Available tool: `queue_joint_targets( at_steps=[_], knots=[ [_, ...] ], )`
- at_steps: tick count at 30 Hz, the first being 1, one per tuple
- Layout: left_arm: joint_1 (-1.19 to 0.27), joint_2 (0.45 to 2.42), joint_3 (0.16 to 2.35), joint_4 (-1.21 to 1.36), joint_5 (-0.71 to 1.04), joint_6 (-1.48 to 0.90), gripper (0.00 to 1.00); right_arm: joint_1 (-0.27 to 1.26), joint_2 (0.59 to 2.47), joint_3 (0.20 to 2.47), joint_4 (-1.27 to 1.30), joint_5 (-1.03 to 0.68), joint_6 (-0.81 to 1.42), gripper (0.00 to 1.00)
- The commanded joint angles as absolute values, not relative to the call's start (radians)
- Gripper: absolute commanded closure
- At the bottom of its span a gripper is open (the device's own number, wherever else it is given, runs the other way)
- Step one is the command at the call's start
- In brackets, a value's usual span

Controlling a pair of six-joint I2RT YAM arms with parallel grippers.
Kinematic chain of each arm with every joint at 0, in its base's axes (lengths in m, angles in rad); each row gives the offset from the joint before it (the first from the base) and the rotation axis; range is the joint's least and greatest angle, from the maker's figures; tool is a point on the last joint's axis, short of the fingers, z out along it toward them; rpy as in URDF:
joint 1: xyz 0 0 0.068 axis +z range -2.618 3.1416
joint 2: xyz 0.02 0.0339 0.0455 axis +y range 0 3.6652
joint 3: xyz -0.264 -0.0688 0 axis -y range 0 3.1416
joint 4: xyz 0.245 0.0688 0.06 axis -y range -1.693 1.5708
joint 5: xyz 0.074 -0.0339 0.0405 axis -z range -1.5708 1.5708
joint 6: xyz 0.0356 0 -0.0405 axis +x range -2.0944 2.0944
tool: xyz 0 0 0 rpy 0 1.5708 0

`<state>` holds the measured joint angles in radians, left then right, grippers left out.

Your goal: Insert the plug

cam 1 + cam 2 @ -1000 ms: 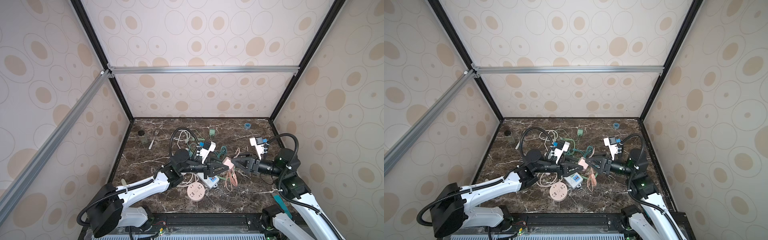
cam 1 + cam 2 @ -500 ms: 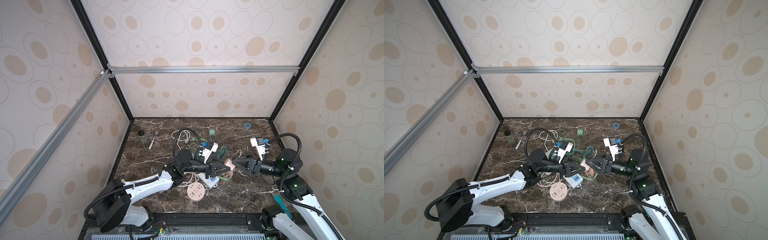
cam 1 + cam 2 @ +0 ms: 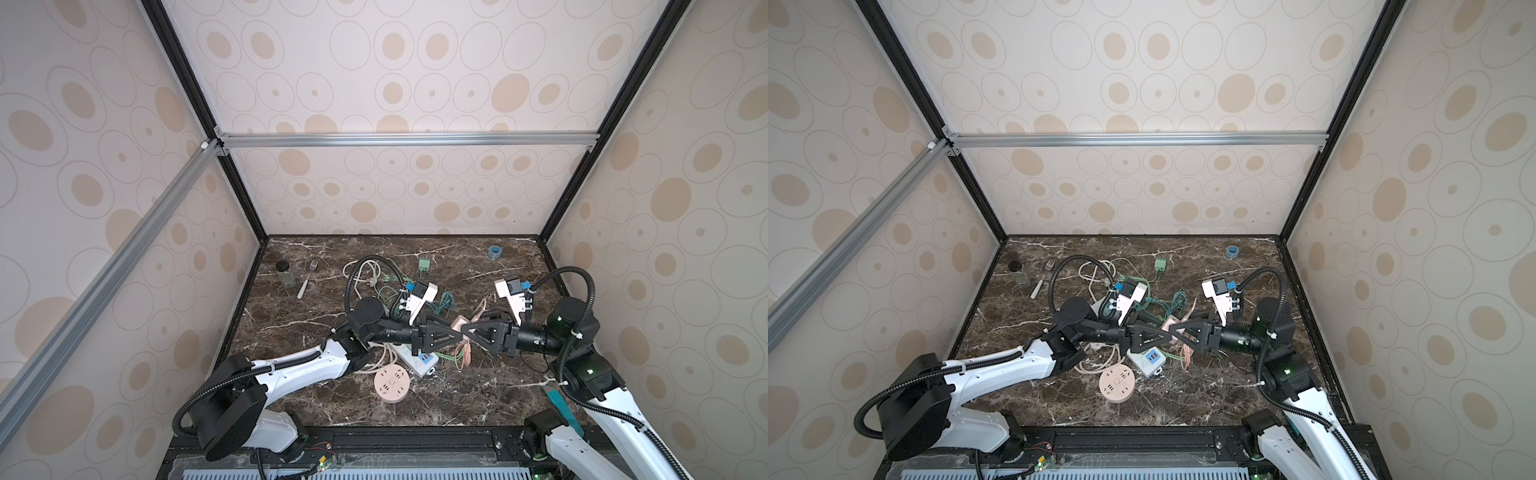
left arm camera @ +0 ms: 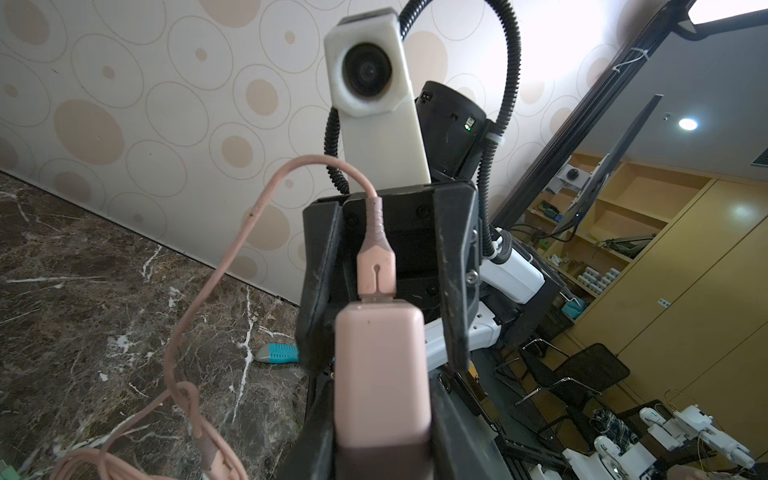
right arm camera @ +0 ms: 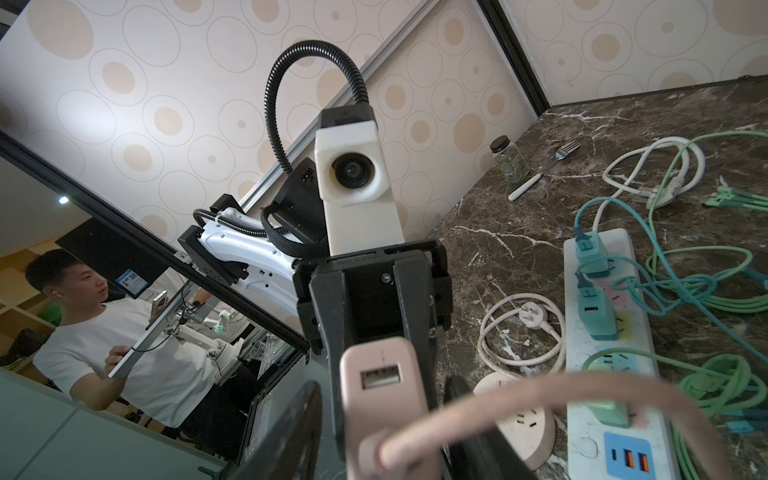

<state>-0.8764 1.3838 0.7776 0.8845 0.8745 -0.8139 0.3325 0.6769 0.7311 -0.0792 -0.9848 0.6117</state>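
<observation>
While left tool [image 3: 452, 331] clamps the charger [image 3: 459, 322], right tool [image 3: 468, 328] faces it horizontally.

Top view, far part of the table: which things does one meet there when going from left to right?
small jar → fork → green connector → blue roll of tape. The tangled cables are left out, because they overlap.
</observation>
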Motion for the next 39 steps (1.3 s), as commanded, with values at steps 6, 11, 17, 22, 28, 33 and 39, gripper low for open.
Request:
queue_joint_targets(
  at_steps=[6, 11, 17, 22, 28, 33, 39],
  knots=[
    [-0.873, 1.401, 0.847, 0.959, 0.917, -0.831, 1.0, 0.361, 0.68, 0.758, -0.059, -0.971, 0.602, 0.57],
    [-0.872, 1.401, 0.845, 0.967, 0.92, -0.834, 1.0, 0.37, 0.681, 0.756, -0.052, -0.968, 0.606, 0.6],
    [-0.873, 1.397, 0.838, 0.969, 0.919, -0.834, 1.0, 0.372, 0.68, 0.755, -0.034, -0.963, 0.615, 0.65],
    [-0.873, 1.395, 0.838, 0.969, 0.92, -0.828, 1.0, 0.374, 0.681, 0.755, -0.031, -0.963, 0.615, 0.72],
    [-0.873, 1.391, 0.829, 0.959, 0.907, -0.816, 0.75, 0.374, 0.674, 0.767, -0.108, -0.9, 0.554, 0.81],
    [-0.868, 1.33, 0.792, 0.869, 0.829, -0.743, 0.46, 0.377, 0.669, 0.807, -0.203, -0.825, 0.477, 0.88],
    [-0.83, 1.162, 0.714, 0.593, 0.62, -0.603, 0.36, 0.382, 0.654, 0.841, -0.324, -0.713, 0.39, 0.91]
  ],
)
